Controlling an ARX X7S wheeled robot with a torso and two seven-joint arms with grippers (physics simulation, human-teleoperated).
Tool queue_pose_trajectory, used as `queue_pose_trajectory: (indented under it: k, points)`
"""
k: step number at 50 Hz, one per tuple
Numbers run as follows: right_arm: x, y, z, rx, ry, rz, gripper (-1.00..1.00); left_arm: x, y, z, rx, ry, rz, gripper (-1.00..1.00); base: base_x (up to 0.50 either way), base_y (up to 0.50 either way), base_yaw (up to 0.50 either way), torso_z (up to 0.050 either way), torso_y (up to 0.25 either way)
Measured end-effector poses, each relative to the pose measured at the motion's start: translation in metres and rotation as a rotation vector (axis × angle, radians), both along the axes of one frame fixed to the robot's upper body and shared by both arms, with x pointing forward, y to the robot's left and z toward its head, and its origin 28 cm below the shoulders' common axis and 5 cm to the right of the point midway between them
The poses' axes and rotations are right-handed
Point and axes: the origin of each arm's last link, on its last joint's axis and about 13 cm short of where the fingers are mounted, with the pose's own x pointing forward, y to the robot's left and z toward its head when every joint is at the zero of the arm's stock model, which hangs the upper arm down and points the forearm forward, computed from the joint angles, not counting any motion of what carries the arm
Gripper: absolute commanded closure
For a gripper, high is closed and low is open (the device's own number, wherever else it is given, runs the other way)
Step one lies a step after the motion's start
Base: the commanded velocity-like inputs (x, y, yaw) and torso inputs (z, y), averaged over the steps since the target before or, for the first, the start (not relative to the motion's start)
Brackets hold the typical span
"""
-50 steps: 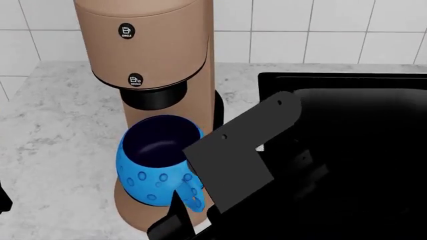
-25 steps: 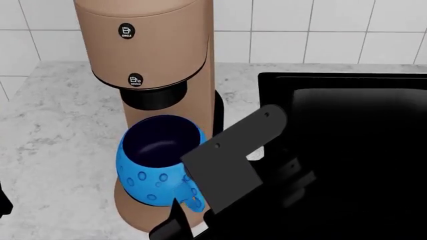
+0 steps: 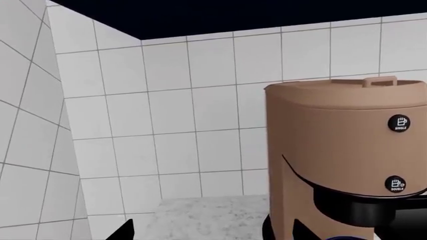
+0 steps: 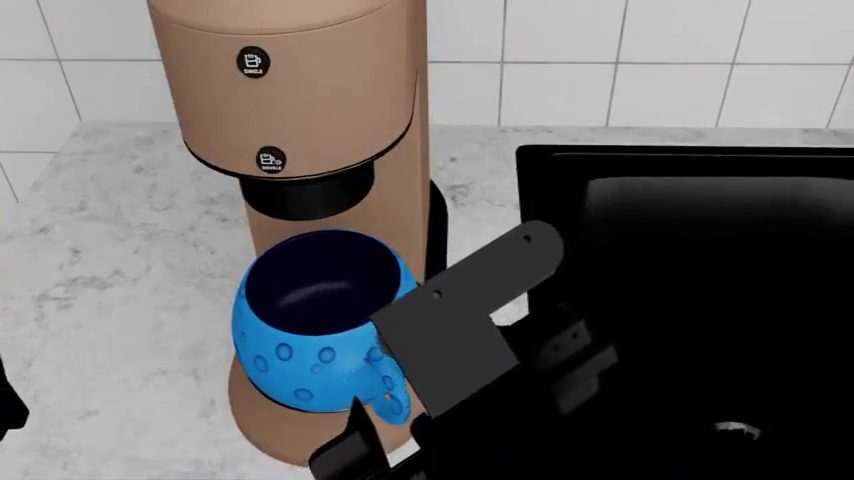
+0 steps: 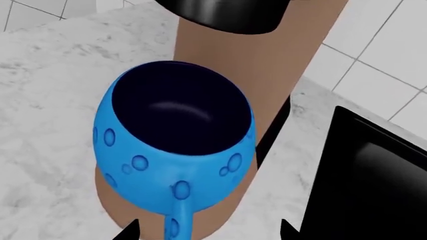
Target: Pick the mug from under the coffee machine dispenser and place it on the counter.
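Observation:
The bright blue mug [image 4: 318,330] with ring spots stands on the base of the tan coffee machine dispenser [image 4: 300,90], right below its black spout [image 4: 310,195]. In the right wrist view the mug [image 5: 175,150] fills the middle, its handle [image 5: 173,222] pointing at the camera. My right gripper [image 5: 209,232] is open, its two dark fingertips on either side of the handle and not touching it. My left gripper [image 3: 213,235] is open and empty, held above the marbled counter [image 3: 200,217] beside the machine [image 3: 333,160].
A black sink basin [image 4: 694,250] is set into the counter [image 4: 120,260] just right of the machine, and my right arm [image 4: 467,320] reaches over its edge. White wall tiles [image 4: 641,60] stand behind. Bare worktop lies left of the machine.
My right arm has slid a little down and towards the mug's handle. The mug and the machine have not moved.

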Motion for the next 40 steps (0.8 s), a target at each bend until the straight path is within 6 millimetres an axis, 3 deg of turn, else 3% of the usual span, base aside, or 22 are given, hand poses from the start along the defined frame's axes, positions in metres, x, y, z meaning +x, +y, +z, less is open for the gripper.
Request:
queue_pose_trajectory:
  k: [16, 40]
  points:
    - [0.008, 0.0, -0.014, 0.001, 0.023, -0.01, -1.0, -0.001, 0.0, 0.0, -0.003, -0.001, -0.002, -1.0, 0.0, 0.0, 0.0, 0.0, 0.0]
    - [0.013, 0.007, -0.02, 0.005, 0.029, 0.002, -1.0, -0.001, 0.0, -0.002, -0.002, 0.004, -0.002, -1.0, 0.0, 0.0, 0.0, 0.0, 0.0]
